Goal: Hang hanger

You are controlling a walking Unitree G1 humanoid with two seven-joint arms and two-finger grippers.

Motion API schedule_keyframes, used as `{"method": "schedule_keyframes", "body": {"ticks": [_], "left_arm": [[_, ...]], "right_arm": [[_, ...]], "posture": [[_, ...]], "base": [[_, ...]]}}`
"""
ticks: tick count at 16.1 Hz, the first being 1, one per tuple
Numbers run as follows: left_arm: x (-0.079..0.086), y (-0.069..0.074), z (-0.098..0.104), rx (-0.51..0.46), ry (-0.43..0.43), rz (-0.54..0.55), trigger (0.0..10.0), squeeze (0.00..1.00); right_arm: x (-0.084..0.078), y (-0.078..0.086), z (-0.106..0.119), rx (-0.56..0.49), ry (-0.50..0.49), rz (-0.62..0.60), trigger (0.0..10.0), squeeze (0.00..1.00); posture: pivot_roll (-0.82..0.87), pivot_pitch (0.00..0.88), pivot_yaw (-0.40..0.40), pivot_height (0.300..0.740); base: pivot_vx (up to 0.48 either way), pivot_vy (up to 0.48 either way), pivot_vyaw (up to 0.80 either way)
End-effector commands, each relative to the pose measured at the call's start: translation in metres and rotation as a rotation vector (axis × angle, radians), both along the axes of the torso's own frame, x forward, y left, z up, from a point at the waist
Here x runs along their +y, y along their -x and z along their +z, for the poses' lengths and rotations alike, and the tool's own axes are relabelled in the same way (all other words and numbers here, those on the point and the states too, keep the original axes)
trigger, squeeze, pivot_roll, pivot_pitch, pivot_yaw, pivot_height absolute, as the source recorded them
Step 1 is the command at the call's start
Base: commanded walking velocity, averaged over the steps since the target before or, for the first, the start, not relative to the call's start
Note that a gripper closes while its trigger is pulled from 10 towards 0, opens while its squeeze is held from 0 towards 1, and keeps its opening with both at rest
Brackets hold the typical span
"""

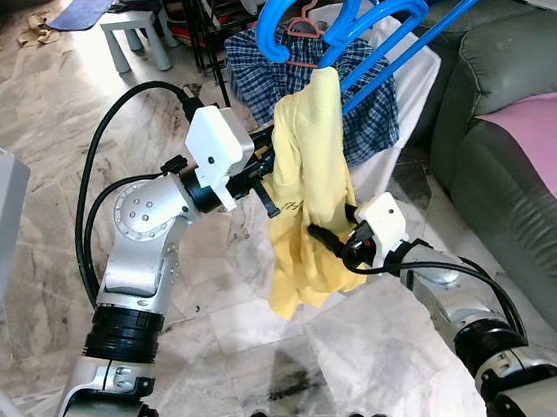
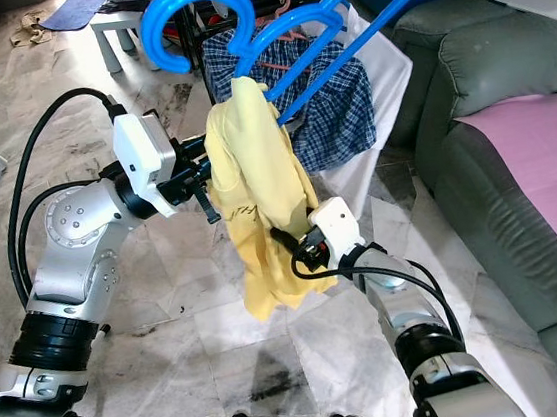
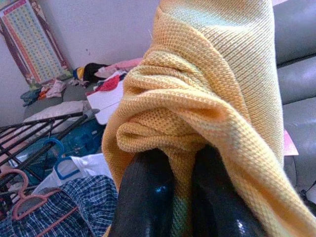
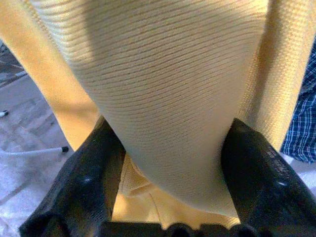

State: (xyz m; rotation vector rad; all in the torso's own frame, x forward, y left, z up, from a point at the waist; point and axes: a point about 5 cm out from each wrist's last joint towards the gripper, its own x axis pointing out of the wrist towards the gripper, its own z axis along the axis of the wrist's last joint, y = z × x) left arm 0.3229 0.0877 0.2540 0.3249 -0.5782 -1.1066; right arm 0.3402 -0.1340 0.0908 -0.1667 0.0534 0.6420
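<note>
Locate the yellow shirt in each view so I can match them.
Left eye: yellow shirt hangs mid-frame from the blue hanger.
Right eye: mid-frame, a little left.
Left wrist: bunched just past the black fingers.
Right wrist: between the black fingers.
Shared landmark: plaid shirt, behind it.

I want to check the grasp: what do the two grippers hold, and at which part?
Both hold the yellow knitted garment draped on the blue plastic hanger: left gripper pinches its upper fold, right gripper its lower part.
</note>
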Motion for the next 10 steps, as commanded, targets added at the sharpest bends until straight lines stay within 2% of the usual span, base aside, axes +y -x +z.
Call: {"method": "schedule_keyframes", "body": {"ticks": [1,3,5,10], "left_arm": [[0.002,0.006,0.015,-0.065,0.028,-0.015,0.0,0.0],[0.002,0.005,0.015,-0.063,0.027,-0.011,0.0,0.0],[0.002,0.004,0.014,-0.06,0.024,-0.006,0.0,0.0],[0.003,0.001,0.007,-0.048,0.002,0.011,0.0,0.0]], "right_arm": [[-0.003,0.0,-0.002,0.001,0.005,-0.021,0.0,0.0],[-0.008,-0.001,0.0,-0.014,0.003,-0.036,0.0,0.0],[-0.015,-0.002,0.009,-0.085,0.008,-0.06,0.0,0.0],[-0.024,-0.004,0.014,-0.109,0.015,-0.082,0.0,0.0]], "posture": [[0.04,0.167,0.028,0.74],[0.02,0.168,0.029,0.74],[0.02,0.17,0.029,0.74],[0.01,0.166,0.027,0.74]], "base": [[0.0,0.0,0.0],[0.0,0.0,0.0],[0.0,0.0,0.0],[0.0,0.0,0.0]]}}
